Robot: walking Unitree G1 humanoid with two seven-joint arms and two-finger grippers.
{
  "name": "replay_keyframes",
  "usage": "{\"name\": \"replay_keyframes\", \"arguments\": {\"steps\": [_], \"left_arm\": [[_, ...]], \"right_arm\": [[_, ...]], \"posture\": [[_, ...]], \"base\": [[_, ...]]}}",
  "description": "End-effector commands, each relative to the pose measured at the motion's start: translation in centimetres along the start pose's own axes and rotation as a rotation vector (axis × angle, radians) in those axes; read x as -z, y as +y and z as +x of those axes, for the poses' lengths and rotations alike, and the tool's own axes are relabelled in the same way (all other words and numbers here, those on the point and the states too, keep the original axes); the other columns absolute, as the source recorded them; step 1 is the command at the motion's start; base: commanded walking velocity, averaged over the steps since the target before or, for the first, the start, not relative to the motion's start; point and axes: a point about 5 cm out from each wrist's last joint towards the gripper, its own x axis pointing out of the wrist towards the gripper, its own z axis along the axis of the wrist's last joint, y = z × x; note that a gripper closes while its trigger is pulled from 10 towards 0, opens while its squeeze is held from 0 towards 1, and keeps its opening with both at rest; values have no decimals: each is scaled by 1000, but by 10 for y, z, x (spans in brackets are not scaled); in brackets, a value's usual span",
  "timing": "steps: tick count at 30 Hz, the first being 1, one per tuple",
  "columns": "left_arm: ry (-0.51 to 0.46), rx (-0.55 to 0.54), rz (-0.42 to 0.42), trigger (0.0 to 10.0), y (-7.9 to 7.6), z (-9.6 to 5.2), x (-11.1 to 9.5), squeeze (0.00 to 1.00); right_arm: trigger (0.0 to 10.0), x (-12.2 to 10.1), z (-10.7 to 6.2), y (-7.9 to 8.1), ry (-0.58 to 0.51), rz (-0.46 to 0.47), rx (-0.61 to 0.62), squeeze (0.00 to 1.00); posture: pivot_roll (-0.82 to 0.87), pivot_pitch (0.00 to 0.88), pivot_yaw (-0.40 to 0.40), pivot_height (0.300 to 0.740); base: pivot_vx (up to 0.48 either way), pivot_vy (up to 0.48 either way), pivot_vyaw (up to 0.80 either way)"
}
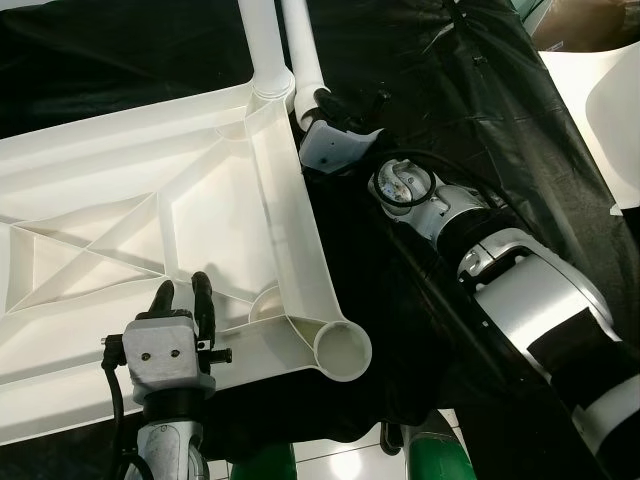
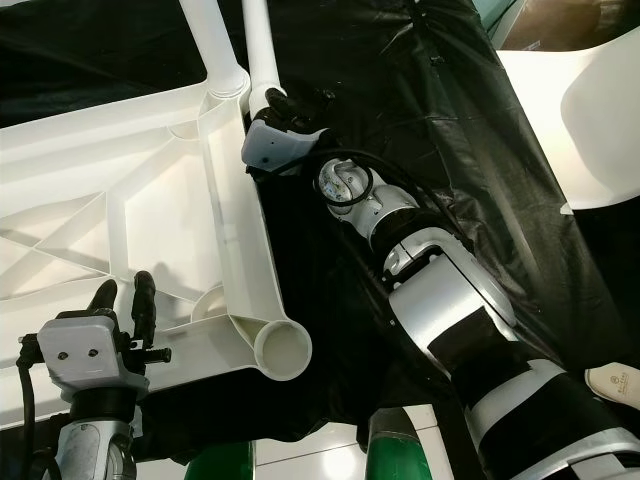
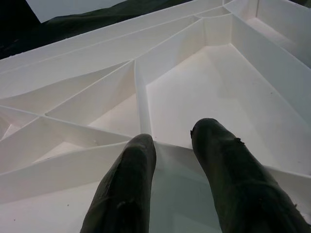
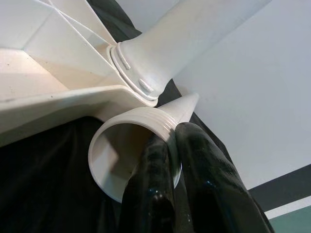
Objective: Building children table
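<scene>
A smooth white plastic tabletop (image 1: 150,230) lies upside down on crinkled black sheeting (image 1: 480,110), ribs showing, its left part cut off. The left pincer (image 1: 183,290) rests slightly parted on its near edge. The right pincer (image 4: 170,160) clamps the threaded rim of a loose hollow leg (image 4: 141,141) beside a fitted leg (image 1: 262,40).

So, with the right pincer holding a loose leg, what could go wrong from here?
The right pincer pinches only the threaded rim of the loose leg, so it may slip or tilt.

The left pincer rests open on the tabletop without clamping it; the tabletop could slide on the black sheet.
</scene>
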Motion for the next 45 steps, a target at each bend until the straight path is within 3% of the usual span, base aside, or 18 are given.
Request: {"name": "replay_keyframes", "arguments": {"steps": [1,10,18,25,29,31,33,39,45], "left_arm": [[107,-37,19,10000,3,-7,16,0],[102,-31,19,10000,1,-4,18,0],[88,-21,0,10000,-5,4,22,0],[67,8,-27,10000,-13,16,27,0],[62,14,-31,10000,-15,18,28,0],[56,22,-35,10000,-16,22,31,0],[56,22,-35,10000,-16,22,31,0],[44,47,-43,10000,-19,30,37,0],[37,70,-54,10000,-22,37,41,0]], "right_arm": [[0,3,-6,14,24,-3,-65,90],[0,7,-8,10,24,-8,-13,106],[0,5,-20,8,-30,61,161,102],[0,6,-51,16,4,148,312,90],[0,8,-61,17,35,175,340,90],[0,8,-79,20,85,217,377,86],[0,8,-79,20,85,217,377,86],[0,-2,-118,29,151,302,393,82],[0,-10,-143,30,175,325,380,86]], "posture": [[371,403,43,740],[348,380,40,740],[286,342,28,740],[218,303,27,740],[207,292,28,740],[176,270,32,740],[176,270,32,740],[123,232,44,740],[88,205,55,740]], "base": [[0,0,0],[0,0,0],[0,0,0],[0,0,0],[0,0,0],[0,0,0],[0,0,0],[0,0,0],[0,0,0]]}}
